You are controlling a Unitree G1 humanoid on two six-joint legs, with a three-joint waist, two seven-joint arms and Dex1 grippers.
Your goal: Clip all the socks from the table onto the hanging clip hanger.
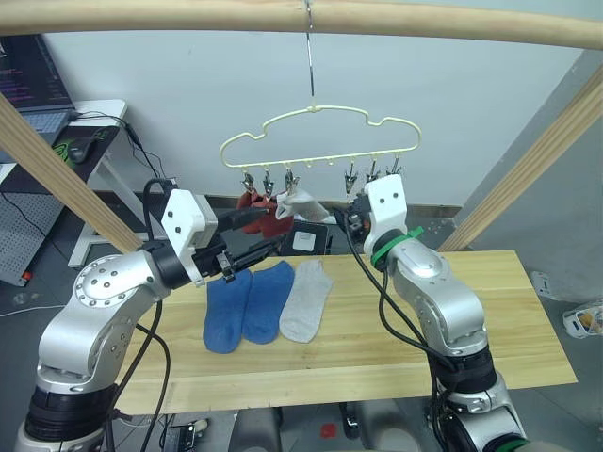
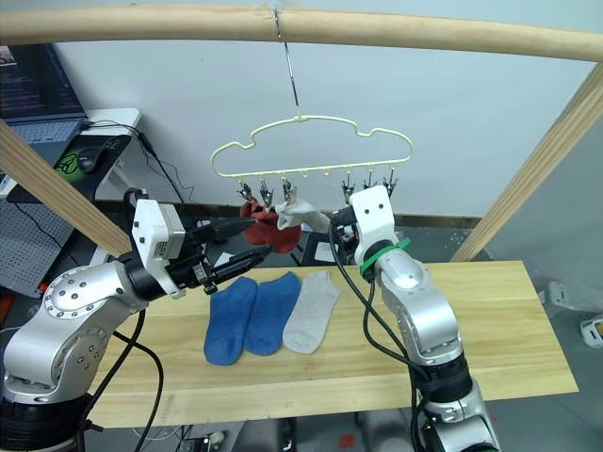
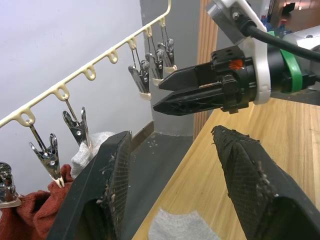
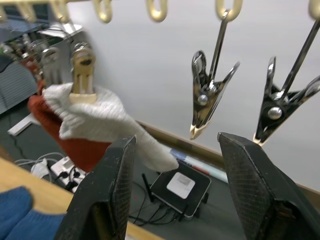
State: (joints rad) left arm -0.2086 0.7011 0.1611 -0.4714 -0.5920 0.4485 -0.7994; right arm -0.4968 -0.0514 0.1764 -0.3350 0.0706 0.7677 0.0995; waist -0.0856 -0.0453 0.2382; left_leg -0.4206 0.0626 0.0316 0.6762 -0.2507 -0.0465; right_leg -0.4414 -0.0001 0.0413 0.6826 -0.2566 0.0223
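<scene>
Three socks (image 1: pixel 267 303) on the table (image 1: pixel 490 320), perhaps three clipped; both tools apart.

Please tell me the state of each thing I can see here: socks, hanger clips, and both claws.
Rust red socks: clipped on hanger, hanging.
Grey sock: clipped, hanging.
Two blue socks: flat on table.
Second grey sock: flat on table.
Three right-side clips: empty.
Left claw: open, empty.
Right claw: open, empty.
</scene>
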